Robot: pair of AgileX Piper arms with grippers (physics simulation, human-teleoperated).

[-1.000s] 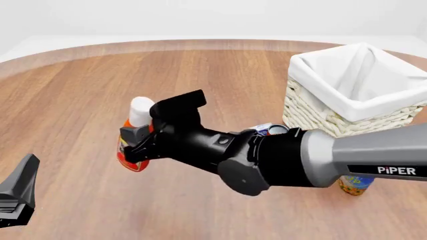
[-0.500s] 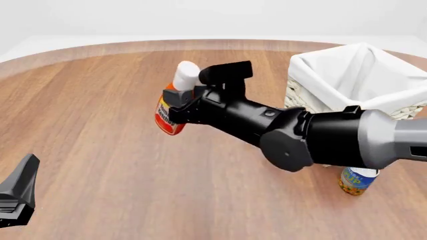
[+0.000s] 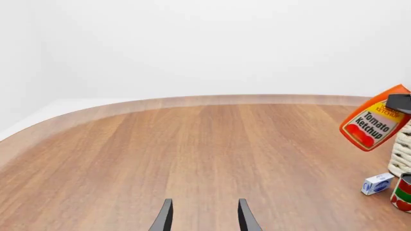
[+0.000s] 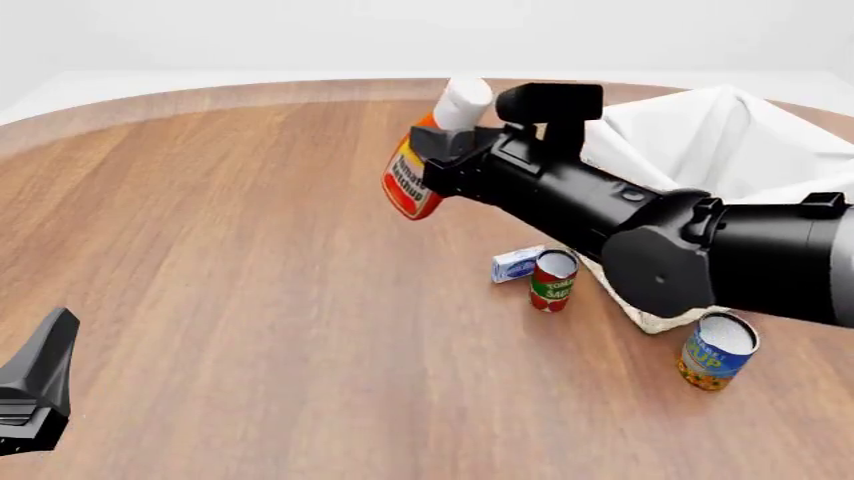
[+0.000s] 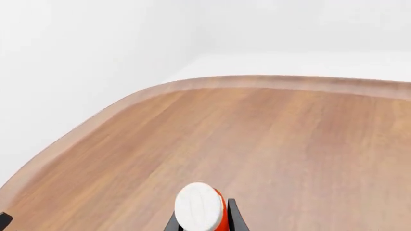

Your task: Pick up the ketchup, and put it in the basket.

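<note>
My right gripper (image 4: 451, 152) is shut on the ketchup (image 4: 408, 180), a red-orange bottle with a white cap. It holds the bottle tilted in the air, well above the table and just left of the basket (image 4: 747, 150). The basket is cream wicker with a white liner, and my arm partly covers it. In the right wrist view the white cap (image 5: 199, 204) sits between the black fingers (image 5: 234, 217). The left wrist view shows the ketchup (image 3: 371, 126) aloft beside the basket's wicker wall (image 3: 403, 150). My left gripper (image 4: 34, 395) is open and empty at the near left; it also shows in the left wrist view (image 3: 204, 217).
A small red-and-green tomato sauce can (image 4: 551, 280) and a little white-and-blue box (image 4: 517, 263) stand on the table just left of the basket. A blue-and-yellow can (image 4: 714, 350) stands in front of the basket. The wooden table (image 4: 200, 250) curves away at the back.
My right arm has lifted the ketchup off the table and carried it up and to the right, towards the basket. The sauce can and box have come into view. The left gripper has not moved.
</note>
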